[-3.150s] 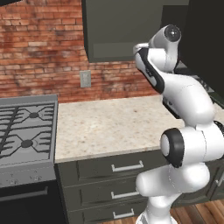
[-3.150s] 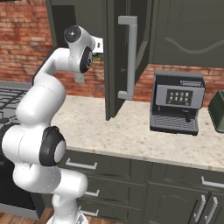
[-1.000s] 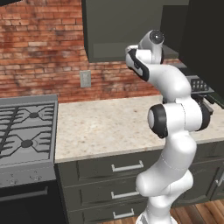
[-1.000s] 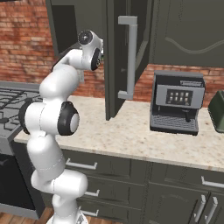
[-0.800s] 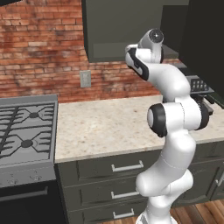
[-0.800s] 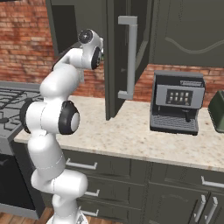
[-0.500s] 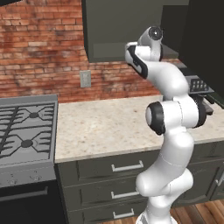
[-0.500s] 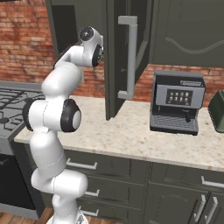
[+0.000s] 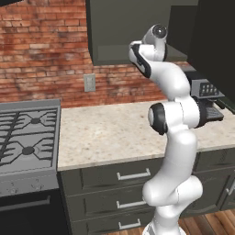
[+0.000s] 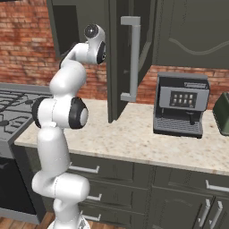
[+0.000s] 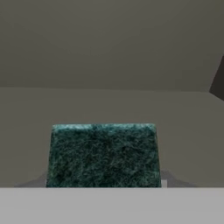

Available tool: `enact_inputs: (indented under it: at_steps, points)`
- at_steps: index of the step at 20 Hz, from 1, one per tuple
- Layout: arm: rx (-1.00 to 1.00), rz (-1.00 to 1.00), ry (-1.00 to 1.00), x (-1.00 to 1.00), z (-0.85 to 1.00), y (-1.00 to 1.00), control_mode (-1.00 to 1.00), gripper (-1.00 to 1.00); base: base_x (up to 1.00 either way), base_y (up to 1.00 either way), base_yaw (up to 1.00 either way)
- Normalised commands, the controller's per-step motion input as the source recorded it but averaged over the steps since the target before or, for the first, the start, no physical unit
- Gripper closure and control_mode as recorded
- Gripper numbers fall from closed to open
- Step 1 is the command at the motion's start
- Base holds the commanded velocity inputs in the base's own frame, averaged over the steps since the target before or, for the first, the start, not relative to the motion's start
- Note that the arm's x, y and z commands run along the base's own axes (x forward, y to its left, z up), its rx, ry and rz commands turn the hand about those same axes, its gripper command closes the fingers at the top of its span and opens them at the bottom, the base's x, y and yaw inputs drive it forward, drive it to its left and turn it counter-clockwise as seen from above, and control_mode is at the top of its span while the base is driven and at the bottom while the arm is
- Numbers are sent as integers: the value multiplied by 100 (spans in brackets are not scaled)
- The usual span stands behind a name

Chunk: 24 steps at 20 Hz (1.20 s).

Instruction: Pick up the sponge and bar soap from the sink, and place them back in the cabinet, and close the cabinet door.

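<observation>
Red brick wall behind a speckled counter and gas stove

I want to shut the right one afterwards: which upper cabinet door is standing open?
The cabinet door with the long vertical silver bar handle, left of the coffee machine; it juts out edge-on, while the arched-panel door above the machine sits flush.

sponge inside cabinet, door open

The sponge is cut off below, its yellow side hidden.
</observation>
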Motion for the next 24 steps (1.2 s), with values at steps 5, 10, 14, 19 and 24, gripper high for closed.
enact_inputs:
  at_steps: [5, 10, 14, 19, 24]
  points:
    - [0, 0, -1, 31, -20, 0, -100, 100, 0, 0, 0]
    - [0, 0, 0, 9, -28, 0, -100, 100, 0, 0, 0]
    - [0, 0, 0, 10, -37, 0, -100, 100, 0, 0, 0]
    - [0, 0, 0, 15, -40, 0, -100, 100, 0, 0, 0]
    - [0, 0, 0, 4, -39, 0, -100, 100, 0, 0, 0]
